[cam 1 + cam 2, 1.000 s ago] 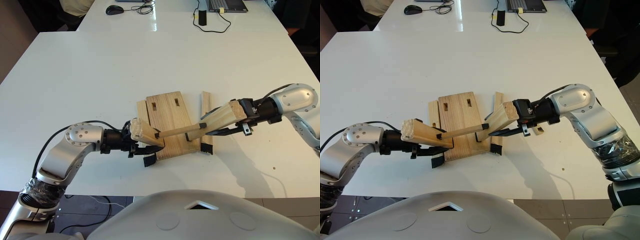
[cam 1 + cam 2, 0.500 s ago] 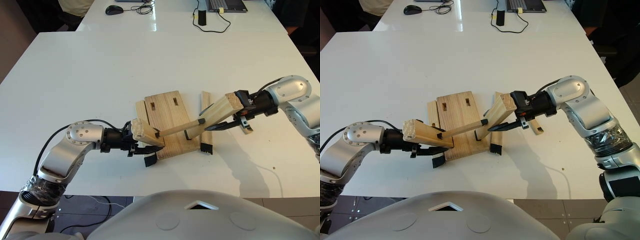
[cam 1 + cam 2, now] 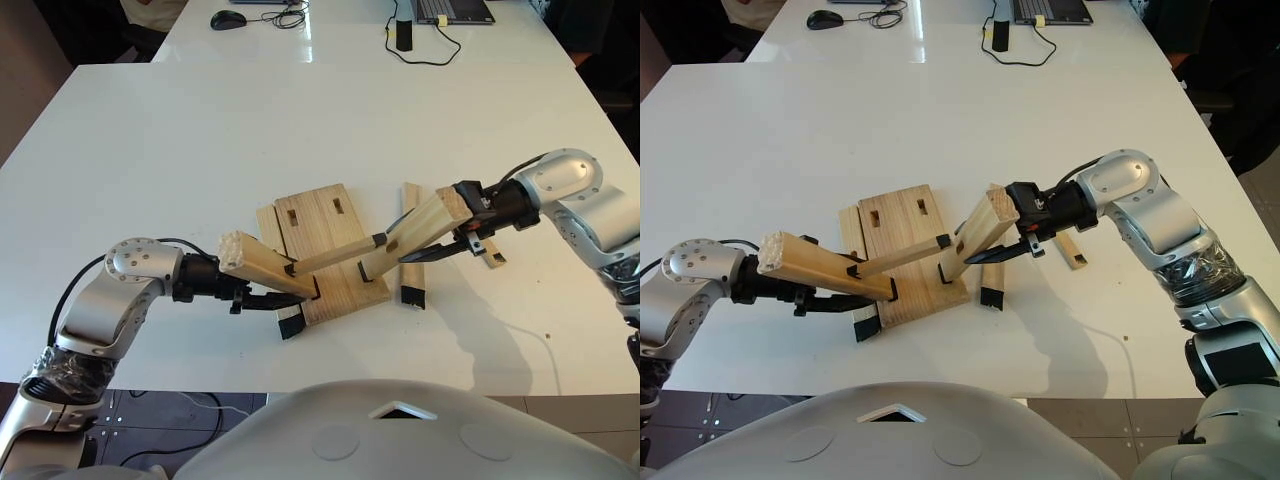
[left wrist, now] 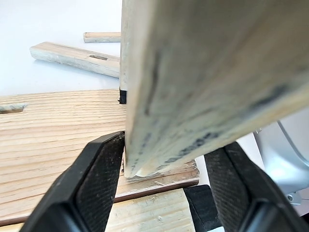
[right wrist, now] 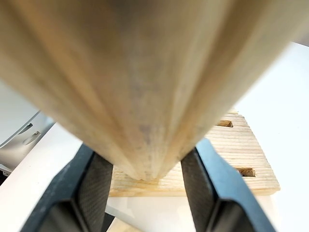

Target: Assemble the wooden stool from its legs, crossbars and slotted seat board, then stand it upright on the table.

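Two legs, with a crossbar (image 3: 335, 255) fixed only to the left one, are held above the seat board (image 3: 318, 212), which lies flat on the table (image 3: 180, 150) with two slots facing up. The left leg (image 3: 262, 266) is clamped between the fingers of the left gripper (image 3: 264, 294), with its lower end over the board's near left corner. The right leg (image 3: 412, 230) is clamped likewise in the right gripper (image 3: 447, 238), with its lower end over the board's right edge. Only the left end of the crossbar meets the side of one leg. A third leg (image 3: 409, 205) lies on the table just to the right of the board, and a fourth (image 3: 267, 224) lies along the board's left edge. A short stick (image 3: 493, 257) rests on the table near the right gripper. A mouse (image 3: 229, 19) and a laptop (image 3: 455, 10) are seen on the farther table.
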